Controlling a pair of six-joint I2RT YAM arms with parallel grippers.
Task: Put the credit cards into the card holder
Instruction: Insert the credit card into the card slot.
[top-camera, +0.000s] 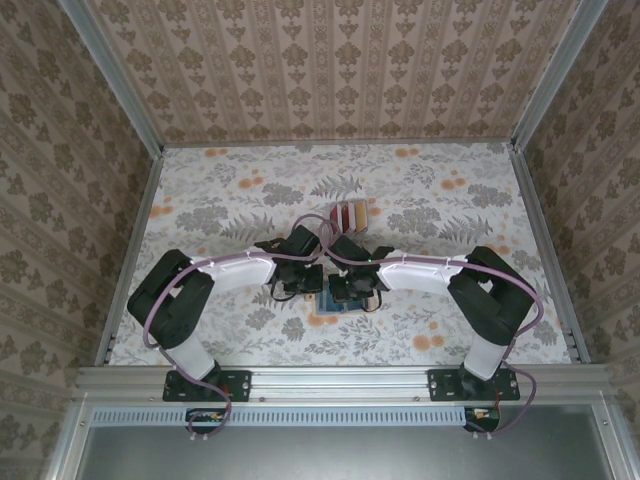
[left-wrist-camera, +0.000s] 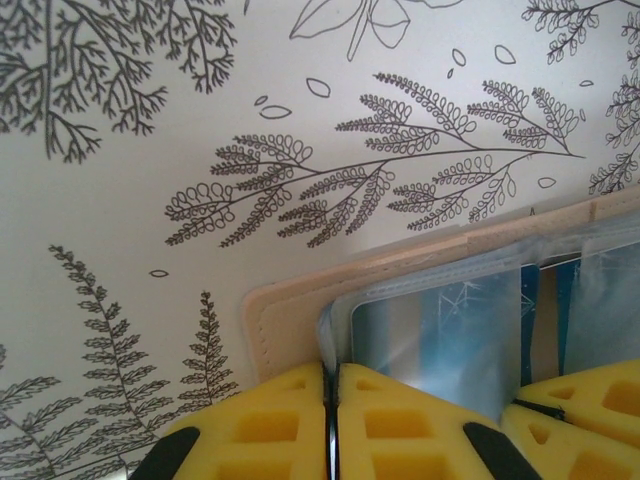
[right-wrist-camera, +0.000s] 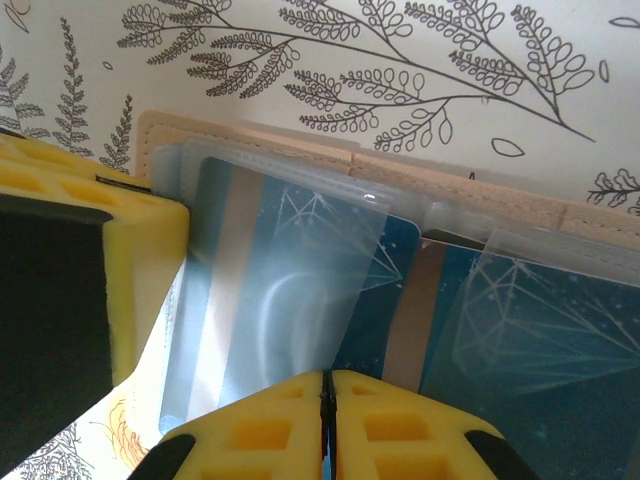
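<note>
While left hand (left-wrist-camera: 330, 430) pinches card holder (left-wrist-camera: 290, 320), right hand (right-wrist-camera: 325, 425) pinching blue card (right-wrist-camera: 340, 300)

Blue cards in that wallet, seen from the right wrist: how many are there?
2. The left blue card sits under a clear sleeve of the card holder; the right blue card lies beside it under another sleeve. Others may be hidden.

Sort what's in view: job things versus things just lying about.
Job: card holder; blue credit card in its clear sleeve; upright cards in the small rack.
Lying about: floral tablecloth; wallpapered walls.
</note>
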